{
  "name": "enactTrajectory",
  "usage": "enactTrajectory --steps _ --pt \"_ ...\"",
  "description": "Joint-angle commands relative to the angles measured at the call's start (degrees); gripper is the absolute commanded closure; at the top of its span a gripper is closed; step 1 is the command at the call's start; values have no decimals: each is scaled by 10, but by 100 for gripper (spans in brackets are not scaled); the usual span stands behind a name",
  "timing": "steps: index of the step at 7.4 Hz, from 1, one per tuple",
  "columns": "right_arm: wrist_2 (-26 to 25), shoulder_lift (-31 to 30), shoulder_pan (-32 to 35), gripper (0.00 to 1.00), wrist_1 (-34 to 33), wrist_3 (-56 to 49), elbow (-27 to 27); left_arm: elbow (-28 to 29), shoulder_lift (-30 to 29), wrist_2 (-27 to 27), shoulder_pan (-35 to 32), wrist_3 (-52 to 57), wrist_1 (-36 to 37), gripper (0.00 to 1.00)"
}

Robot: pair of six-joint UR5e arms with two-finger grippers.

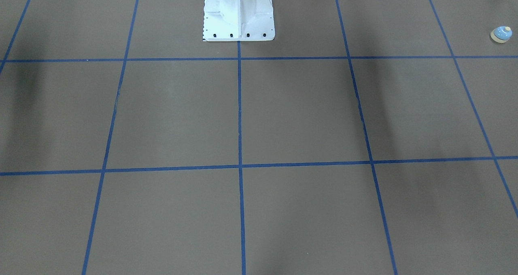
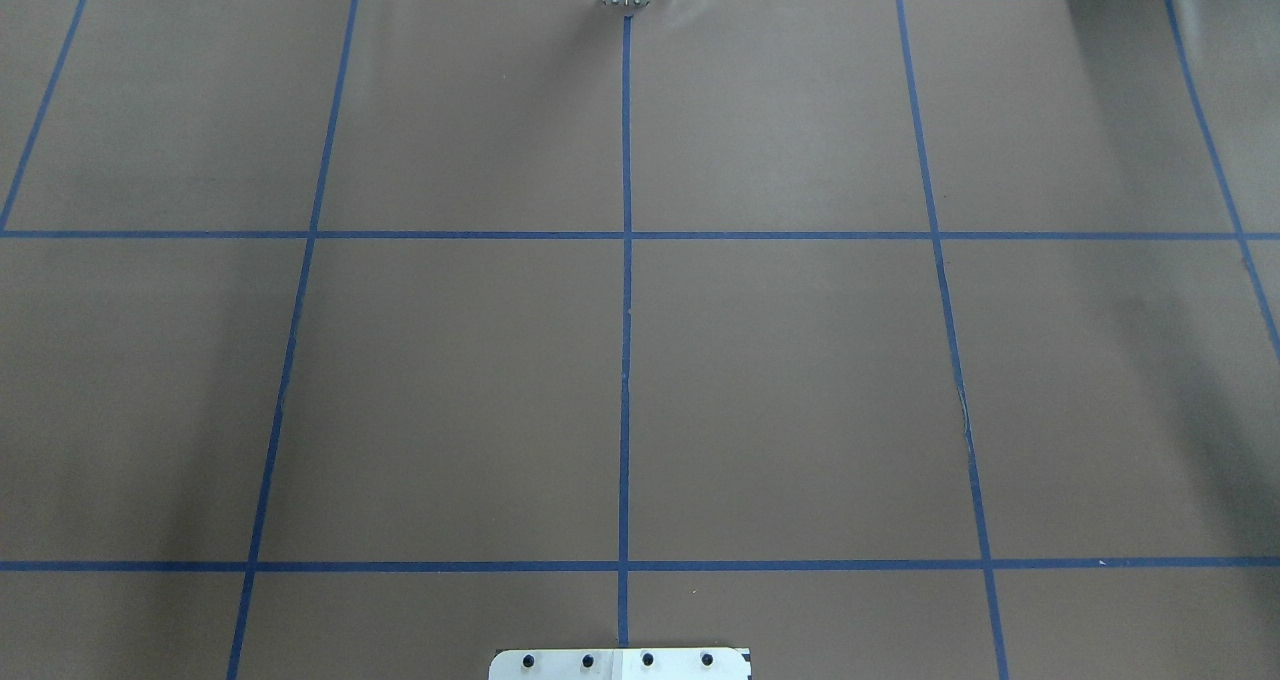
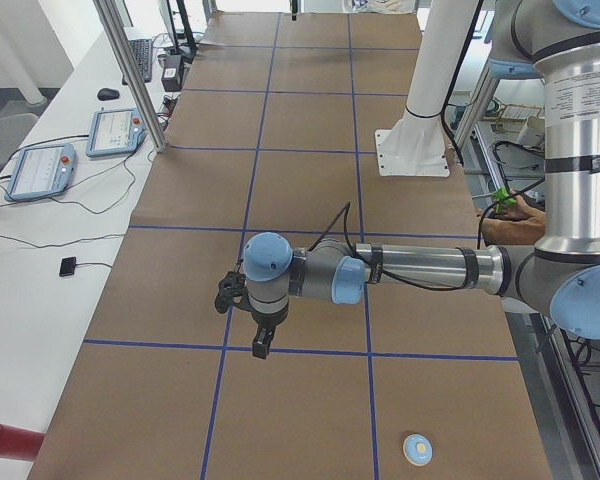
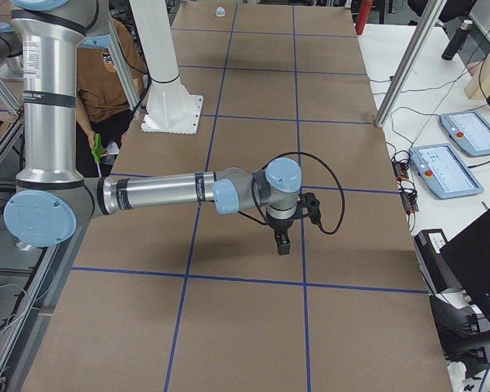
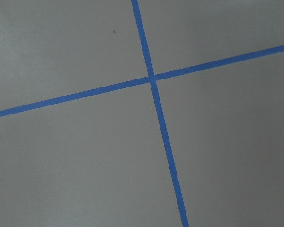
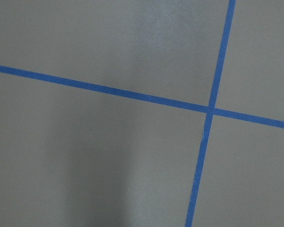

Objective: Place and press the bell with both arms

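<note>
The bell [image 1: 501, 34] is small, light blue with a cream base and button. It stands upright on the brown table at the robot's left end, also seen in the exterior left view [image 3: 417, 449] and far off in the exterior right view [image 4: 220, 11]. My left gripper [image 3: 261, 350] hangs above a tape crossing, well apart from the bell. My right gripper [image 4: 282, 245] hangs above the table's other half. Both grippers show only in the side views, so I cannot tell whether they are open or shut. The wrist views show only table and tape.
The white pedestal [image 1: 238, 16] stands bolted at the robot's edge of the table. Blue tape lines [image 2: 626, 360] divide the table into squares. Teach pendants [image 3: 40, 170] lie on a side table. A person [image 4: 106, 90] sits behind the robot. A red cylinder [image 3: 5, 440] lies off the table.
</note>
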Motion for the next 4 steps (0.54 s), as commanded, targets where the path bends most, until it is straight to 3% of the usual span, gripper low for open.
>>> enactTrajectory --steps 1,4 --pt "11 -2 12 0 -11 0 3 -22 40 -6 0 10 -35 0" --pt "26 -8 17 0 -13 0 0 -10 47 -5 1 9 -47 0"
